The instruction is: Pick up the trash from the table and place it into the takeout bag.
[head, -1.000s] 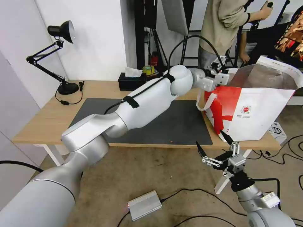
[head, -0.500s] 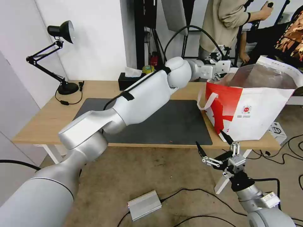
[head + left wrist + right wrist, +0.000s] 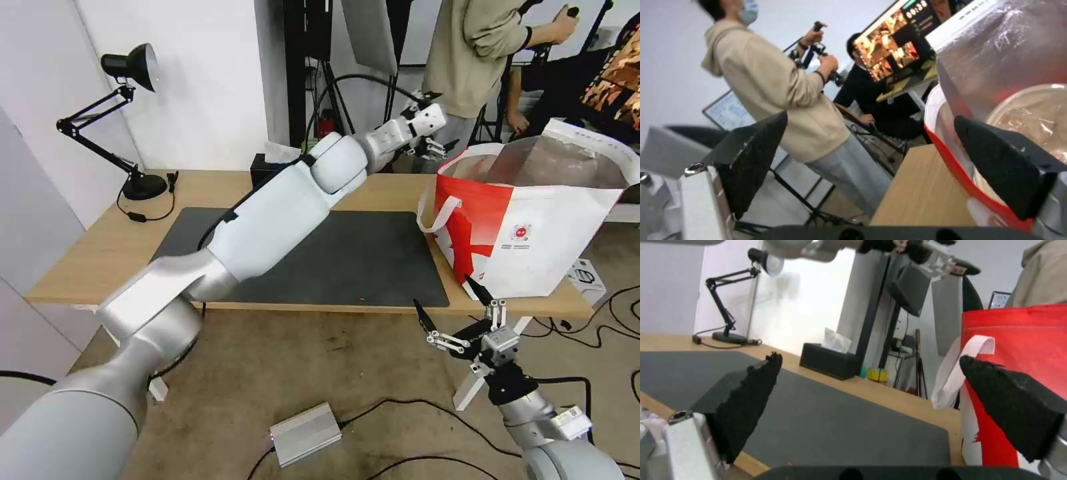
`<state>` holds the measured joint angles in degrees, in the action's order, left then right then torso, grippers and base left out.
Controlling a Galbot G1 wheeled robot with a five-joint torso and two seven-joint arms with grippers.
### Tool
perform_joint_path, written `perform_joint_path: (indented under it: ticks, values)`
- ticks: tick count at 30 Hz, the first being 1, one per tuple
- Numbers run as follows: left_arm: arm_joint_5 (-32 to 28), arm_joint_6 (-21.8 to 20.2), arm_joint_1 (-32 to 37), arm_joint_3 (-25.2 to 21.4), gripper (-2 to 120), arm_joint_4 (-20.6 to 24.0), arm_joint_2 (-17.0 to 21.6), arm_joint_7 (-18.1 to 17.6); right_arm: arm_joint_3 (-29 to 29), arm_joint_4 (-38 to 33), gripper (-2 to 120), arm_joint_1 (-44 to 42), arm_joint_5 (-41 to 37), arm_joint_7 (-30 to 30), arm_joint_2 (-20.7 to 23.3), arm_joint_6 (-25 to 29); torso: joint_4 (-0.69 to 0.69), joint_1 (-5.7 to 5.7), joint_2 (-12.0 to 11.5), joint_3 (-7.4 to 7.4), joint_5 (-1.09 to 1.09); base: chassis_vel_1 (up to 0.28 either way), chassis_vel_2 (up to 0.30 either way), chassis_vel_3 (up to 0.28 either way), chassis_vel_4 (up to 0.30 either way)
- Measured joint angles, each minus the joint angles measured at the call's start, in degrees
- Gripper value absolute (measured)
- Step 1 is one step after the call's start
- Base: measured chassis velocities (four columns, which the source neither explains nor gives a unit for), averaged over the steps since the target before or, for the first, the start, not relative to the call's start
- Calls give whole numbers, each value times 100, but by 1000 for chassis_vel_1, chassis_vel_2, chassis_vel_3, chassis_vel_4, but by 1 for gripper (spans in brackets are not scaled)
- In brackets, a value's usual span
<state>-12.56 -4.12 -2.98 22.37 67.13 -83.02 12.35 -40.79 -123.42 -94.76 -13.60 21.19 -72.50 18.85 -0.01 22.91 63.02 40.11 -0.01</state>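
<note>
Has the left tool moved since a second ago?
Yes. The left tool, open and empty, has lifted up and back from the takeout bag rim, toward the black tissue box side.

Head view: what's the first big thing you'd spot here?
The big white-and-red bag standing on the table's right end, foil-lined mouth open. Next, the long silver left arm stretched across the mat, its left gripper open and raised beside the bag's rim. The right gripper is held open in front of the table's front edge, higher than the table top.

The light-wood table (image 3: 100,250) carries a dark grey mat (image 3: 373,257) across its middle. A black desk lamp (image 3: 143,185) stands at the far left, a black tissue box (image 3: 270,175) at the back edge, and the takeout bag (image 3: 533,233) at the right end.
</note>
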Motion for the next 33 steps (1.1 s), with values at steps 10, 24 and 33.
perform_joint_path:
  ticks: [10, 24, 33]
  values:
    - [-713, 56, 568, -554, 100, 577, 433, -237, 0, 0, 100, 0, 0, 0, 0, 0, 1, 0, 0, 0, 0, 0, 0, 0, 0]
    - [-1122, 38, 1496, -1441, 100, 2092, 1245, -475, 0, 0, 100, 0, 0, 0, 0, 0, 1, 0, 0, 0, 0, 0, 0, 0, 0]
    - [-1329, -185, 2076, -2008, 100, 2990, 1688, -608, 0, 0, 100, 0, 0, 0, 0, 0, 0, 0, 1, -1, 0, 0, 0, 0, 0]
